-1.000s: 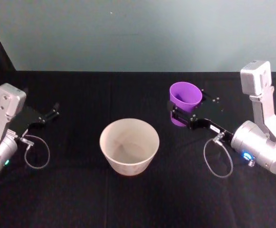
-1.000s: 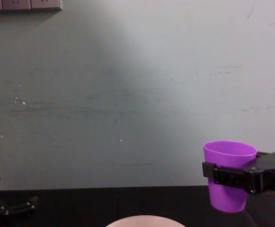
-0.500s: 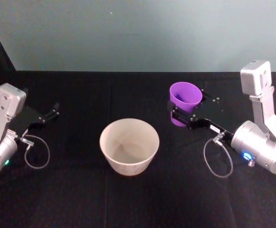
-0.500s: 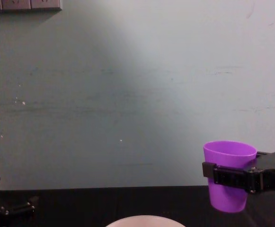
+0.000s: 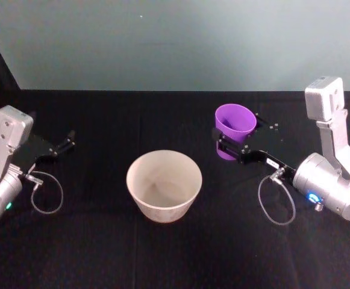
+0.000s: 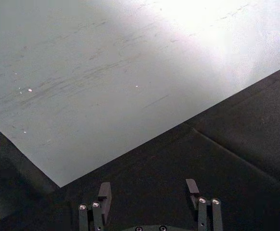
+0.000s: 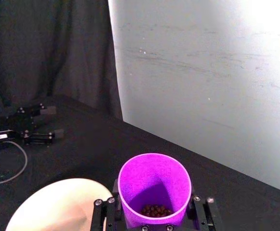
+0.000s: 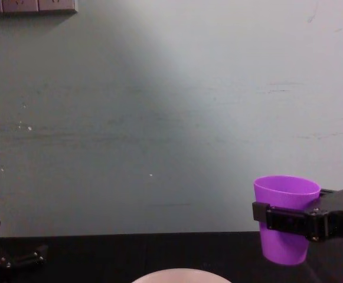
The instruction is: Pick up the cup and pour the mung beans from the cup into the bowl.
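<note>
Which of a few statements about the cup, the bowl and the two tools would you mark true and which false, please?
1. The right tool is shut on the cup. True.
2. The cup is tipped over the bowl. False: it stands upright, off to the bowl's right and farther back.
3. Mung beans lie in the bottom of the cup. True.
4. The left tool grips the bowl's rim. False: it is open and parked far to the left, apart from the bowl.
5. The bowl holds beans. False: its inside looks bare in the head view.
</note>
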